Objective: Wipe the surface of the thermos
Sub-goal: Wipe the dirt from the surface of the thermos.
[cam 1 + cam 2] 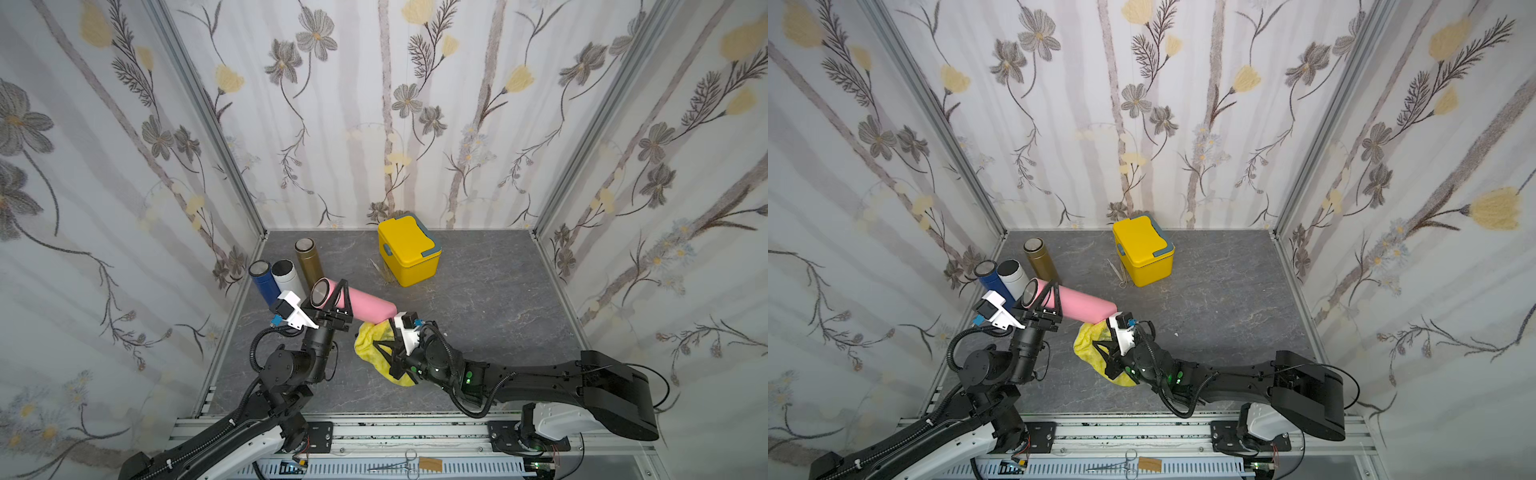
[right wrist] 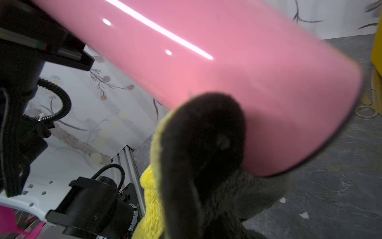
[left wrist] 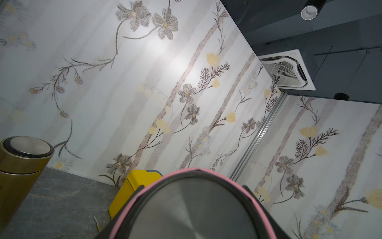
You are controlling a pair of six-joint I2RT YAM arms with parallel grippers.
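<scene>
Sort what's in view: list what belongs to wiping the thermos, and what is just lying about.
In the job: pink thermos, held in the left gripper; yellow cloth, held in the right gripper against it.
Lying about: blue thermos, white thermos, gold thermos, yellow box, thin metal tool beside the box.

At lower left, the left gripper (image 1: 341, 292) clamped the glossy pink cylindrical thermos (image 1: 372, 303). At lower centre, the right gripper (image 1: 380, 350) pinched a fluffy yellow cloth (image 1: 366, 336).
</scene>
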